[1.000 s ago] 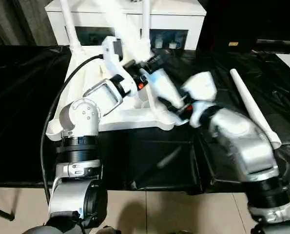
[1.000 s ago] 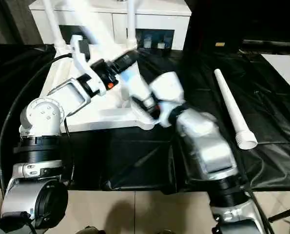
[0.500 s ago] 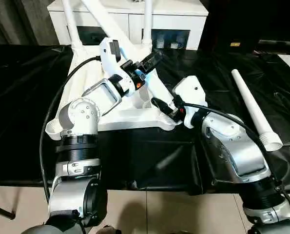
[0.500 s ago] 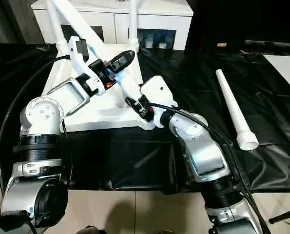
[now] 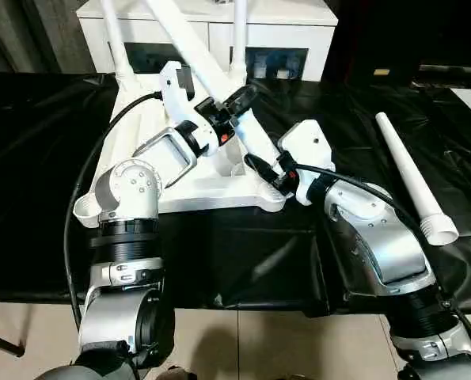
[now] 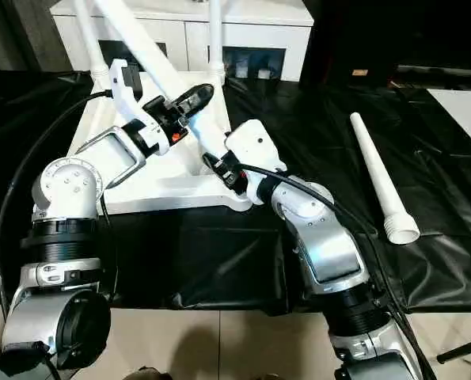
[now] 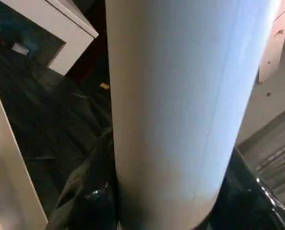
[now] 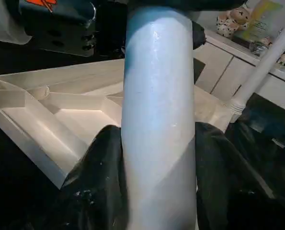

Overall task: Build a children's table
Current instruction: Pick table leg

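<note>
No lettering, brand, number or sign can be read on anything here; whatever markings there are come out too small to tell.

Even indoor light from above; head views sharp. Glare on silver forearms and white tabletop [image 5: 211,186]. Black table cover [image 5: 45,158] swallows detail. Wrist views: held leg [image 8: 159,120] close, soft-focus, bluish sheen.

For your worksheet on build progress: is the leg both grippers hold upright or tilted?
Tilted: the leg slants between the left gripper and right gripper, unlike the upright legs behind.
</note>
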Controlling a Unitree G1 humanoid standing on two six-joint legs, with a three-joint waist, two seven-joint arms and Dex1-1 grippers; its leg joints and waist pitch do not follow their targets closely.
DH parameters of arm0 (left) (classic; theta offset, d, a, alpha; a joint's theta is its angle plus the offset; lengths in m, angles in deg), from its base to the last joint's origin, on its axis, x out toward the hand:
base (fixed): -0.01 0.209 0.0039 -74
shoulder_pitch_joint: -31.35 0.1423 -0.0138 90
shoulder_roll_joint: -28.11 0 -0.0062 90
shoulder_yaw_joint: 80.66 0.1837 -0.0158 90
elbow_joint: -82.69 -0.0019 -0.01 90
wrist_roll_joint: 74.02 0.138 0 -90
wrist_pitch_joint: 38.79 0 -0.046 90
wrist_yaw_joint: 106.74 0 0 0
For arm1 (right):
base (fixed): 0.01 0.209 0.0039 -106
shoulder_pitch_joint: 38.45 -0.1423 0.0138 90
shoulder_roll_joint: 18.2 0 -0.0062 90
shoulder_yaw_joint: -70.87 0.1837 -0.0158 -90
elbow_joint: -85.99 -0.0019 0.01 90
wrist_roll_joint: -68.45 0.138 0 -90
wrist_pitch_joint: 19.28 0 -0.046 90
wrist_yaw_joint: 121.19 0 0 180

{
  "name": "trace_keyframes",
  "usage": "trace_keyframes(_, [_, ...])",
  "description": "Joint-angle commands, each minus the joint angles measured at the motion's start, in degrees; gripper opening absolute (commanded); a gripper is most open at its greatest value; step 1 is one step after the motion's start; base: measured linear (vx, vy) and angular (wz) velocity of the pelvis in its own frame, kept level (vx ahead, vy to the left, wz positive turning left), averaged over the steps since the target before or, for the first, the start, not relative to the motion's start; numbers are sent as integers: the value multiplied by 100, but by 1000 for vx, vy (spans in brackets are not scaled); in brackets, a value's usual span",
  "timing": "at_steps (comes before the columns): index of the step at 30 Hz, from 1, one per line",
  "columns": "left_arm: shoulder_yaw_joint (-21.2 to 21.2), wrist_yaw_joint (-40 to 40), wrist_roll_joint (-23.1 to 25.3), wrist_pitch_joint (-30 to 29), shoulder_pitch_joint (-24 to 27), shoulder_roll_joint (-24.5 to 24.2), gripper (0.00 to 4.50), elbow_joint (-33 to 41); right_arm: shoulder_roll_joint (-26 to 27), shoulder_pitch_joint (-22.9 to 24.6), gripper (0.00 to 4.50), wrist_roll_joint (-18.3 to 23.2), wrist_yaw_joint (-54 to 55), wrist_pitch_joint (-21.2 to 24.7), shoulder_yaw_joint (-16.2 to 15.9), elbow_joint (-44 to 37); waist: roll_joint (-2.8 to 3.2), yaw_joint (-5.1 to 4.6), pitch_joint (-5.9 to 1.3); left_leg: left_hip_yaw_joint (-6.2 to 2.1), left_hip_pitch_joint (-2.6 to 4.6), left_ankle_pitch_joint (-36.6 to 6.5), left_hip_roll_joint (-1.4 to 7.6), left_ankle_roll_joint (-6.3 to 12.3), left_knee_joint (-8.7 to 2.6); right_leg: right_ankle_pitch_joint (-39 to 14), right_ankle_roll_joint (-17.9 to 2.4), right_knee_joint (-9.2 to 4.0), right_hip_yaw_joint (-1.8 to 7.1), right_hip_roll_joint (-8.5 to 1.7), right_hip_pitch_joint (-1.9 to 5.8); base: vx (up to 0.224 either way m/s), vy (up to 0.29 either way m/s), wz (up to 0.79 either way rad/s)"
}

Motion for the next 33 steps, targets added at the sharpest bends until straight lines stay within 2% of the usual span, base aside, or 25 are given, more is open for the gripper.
trace_keyframes(1, [39,43,-127,-22,-131,17,195,-23,10,-136,221,-32,-51,-7,-64,91,-47,-14,-413,-119,143,-1060,207,104,-421,-908,-1185,-384,180,-208,272,0,0,0])
trace_keyframes(2, [34,40,-125,-15,-138,10,189,-36,8,-142,255,-27,-67,-18,-63,97,-47,-15,-411,-118,143,-1060,206,107,-421,-900,-1188,-386,180,-207,269,0,0,0])
trace_keyframes(5, [24,23,-112,0,-156,-18,185,-65,77,-163,263,159,-118,32,72,101,-44,-18,-415,-118,139,-1039,203,127,-418,-861,-1208,-380,179,-208,270,0,0,0])
trace_keyframes(7, [41,-8,-86,13,-166,-57,185,-73,91,-190,288,297,-169,110,167,74,-53,-11,-415,-120,141,-1029,210,146,-422,-844,-1218,-377,178,-212,278,0,0,0])
trace_keyframes(8, [80,-90,-53,11,-173,-133,185,-87,123,-210,298,639,-313,375,358,-37,-59,-14,-416,-117,142,-1028,208,164,-419,-833,-1227,-375,180,-209,277,0,0,0])
trace_keyframes(9, [86,-107,-49,9,-174,-148,185,-90,131,-212,302,716,-346,439,399,-64,-56,-14,-414,-116,144,-1043,203,189,-420,-841,-1234,-378,180,-207,280,0,0,0])
trace_keyframes(11, [198,-339,12,-30,-173,-334,185,-104,117,-246,326,1575,-703,960,937,-309,-60,1,-417,-120,154,-1042,213,226,-420,-847,-1232,-372,182,-213,279,0,0,0])
trace_keyframes(12, [198,-339,12,-30,-173,-334,185,-104,117,-246,333,1575,-703,960,937,-309,-59,0,-412,-117,156,-1049,203,260,-423,-856,-1230,-380,182,-202,282,0,0,0])
trace_keyframes(13, [290,-533,41,-84,-180,-490,185,-103,-113,-303,333,2197,-1104,1515,1323,-391,-59,6,-416,-118,163,-1013,213,273,-425,-798,-1245,-371,180,-197,284,0,0,0])
trace_keyframes(14, [317,-596,49,-101,-186,-540,185,-104,-194,-330,335,2388,-1218,1714,1456,-389,-61,39,-430,-129,177,-919,222,295,-416,-692,-1276,-339,177,-202,302,0,0,0])
trace_keyframes(15, [354,-684,57,-126,-198,-613,185,-108,-332,-374,335,2657,-1376,2022,1639,-366,-54,42,-425,-122,172,-864,224,294,-415,-628,-1296,-338,179,-198,291,0,0,0])
trace_keyframes(16, [389,-773,44,-162,-207,-669,185,-93,-454,-410,335,2777,-1500,2143,1735,-308,-54,56,-425,-110,167,-785,219,275,-404,-561,-1334,-333,177,-204,284,0,0,0])
trace_keyframes(17, [451,-921,30,-209,-234,-756,185,-74,-698,-489,335,2936,-1730,2409,1866,-150,-79,69,-435,-112,166,-744,210,281,-398,-565,-1370,-323,169,-210,312,0,0,0])
trace_keyframes(18, [569,-1159,-19,-318,-256,-860,185,-16,-961,-575,335,2936,-1966,2570,1875,97,-86,60,-424,-98,152,-704,204,270,-390,-579,-1394,-330,172,-215,298,0,0,0])
trace_keyframes(20, [716,-1395,-63,-423,-265,-958,185,56,-1137,-649,335,2978,-2198,2721,1837,329,-95,65,-426,-91,155,-702,201,239,-379,-691,-1420,-337,170,-230,293,0,0,0])
trace_keyframes(26, [982,-1794,-149,-572,-327,-1149,185,176,-1407,-899,335,3352,-2535,3207,1727,602,-165,82,-432,-94,138,-592,208,272,-371,-786,-1468,-317,161,-253,317,0,0,0])
trace_keyframes(29, [1042,-1923,-146,-619,-330,-1186,185,225,-1456,-1040,335,3431,-2726,3397,1552,644,-168,72,-433,-93,141,-576,206,274,-361,-807,-1465,-313,161,-246,313,0,0,0])
trace_keyframes(33, [1081,-1946,-100,-643,-331,-1186,185,244,-1420,-1139,335,3368,-2827,3416,1404,728,-162,96,-432,-89,154,-572,227,224,-366,-771,-1480,-310,165,-255,294,0,0,0])
